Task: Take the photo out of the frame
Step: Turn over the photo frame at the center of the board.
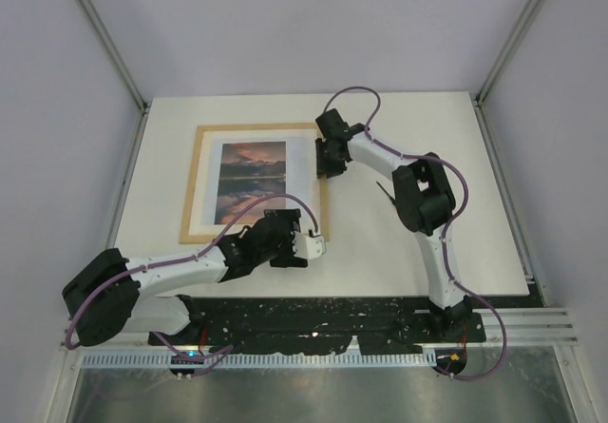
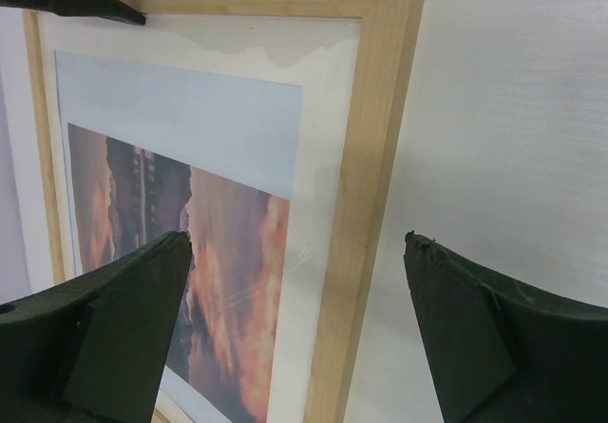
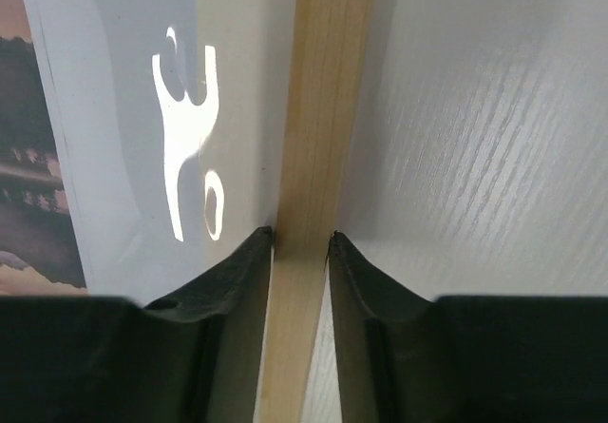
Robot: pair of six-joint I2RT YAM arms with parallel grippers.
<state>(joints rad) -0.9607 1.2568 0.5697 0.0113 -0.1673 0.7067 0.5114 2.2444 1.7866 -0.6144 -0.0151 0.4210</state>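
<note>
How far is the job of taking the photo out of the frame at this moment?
Done: nothing visible; the photo lies inside the frame, face up. In hand: the right gripper straddles the frame's right rail, grip unclear; the left gripper hovers open over the near rail. Left: probably turning the frame over, opening its back, lifting the photo out.
</note>
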